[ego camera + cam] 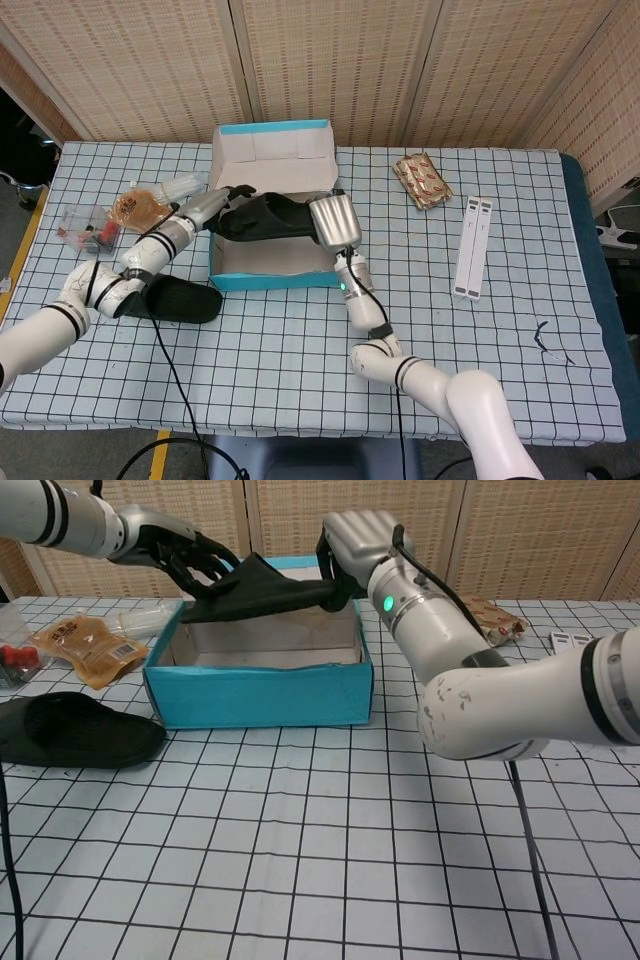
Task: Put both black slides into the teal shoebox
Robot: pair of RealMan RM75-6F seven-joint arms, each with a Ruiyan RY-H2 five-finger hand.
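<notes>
Head view looked steeply down from high above the whole blue-checked tablecloth table (pixel 300 350), chest view sat low and close, facing level across the cloth toward the open teal cardboard shoebox (pixel 255 693), both views shared that box between the arms.

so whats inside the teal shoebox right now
Only bare cardboard floor shows inside the teal shoebox. One black slide is held above it by both hands; the near wall hides the front floor strip.

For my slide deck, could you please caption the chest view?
Both hands, left and right, hold one slide above the shoebox; the other slide lies on the table.
</notes>
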